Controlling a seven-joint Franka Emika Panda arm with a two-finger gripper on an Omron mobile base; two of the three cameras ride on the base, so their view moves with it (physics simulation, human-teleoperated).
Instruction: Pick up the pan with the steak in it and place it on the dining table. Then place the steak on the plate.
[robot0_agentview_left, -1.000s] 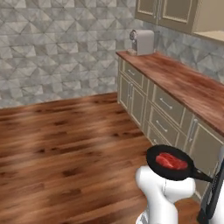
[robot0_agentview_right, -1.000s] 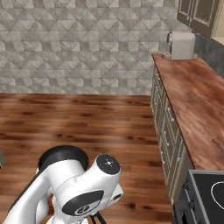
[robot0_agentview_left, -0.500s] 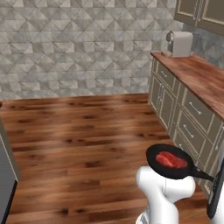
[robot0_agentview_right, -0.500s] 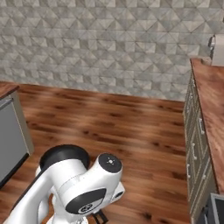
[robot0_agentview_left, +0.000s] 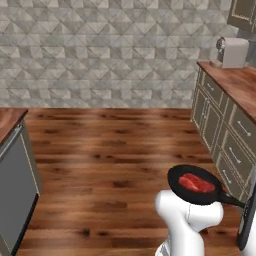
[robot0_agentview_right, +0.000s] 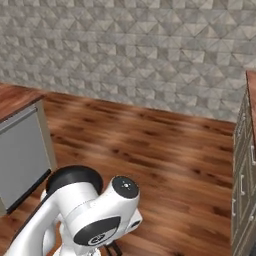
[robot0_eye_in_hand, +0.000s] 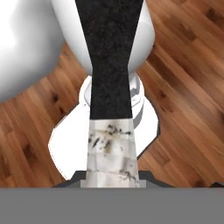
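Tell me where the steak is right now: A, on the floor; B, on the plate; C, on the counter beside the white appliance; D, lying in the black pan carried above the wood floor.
D: in the left base view the steak lies inside the pan, which hangs over the wood floor above the robot's white body, its handle running off to the right.

The small round black frying pan (robot0_agentview_left: 196, 186) with a long thin dark handle is the landmark, held above the wooden plank floor (robot0_agentview_left: 115, 165). The flat slab of raw red steak (robot0_agentview_left: 196, 183) lies in the pan. Right of the pan runs the wood-topped counter (robot0_agentview_left: 235, 82); the white appliance (robot0_agentview_left: 231, 51) stands on the counter's far end, well behind the pan. The grey tiled wall (robot0_agentview_left: 110, 55) is behind it, a second wood-topped unit (robot0_agentview_left: 11, 170) far to its left
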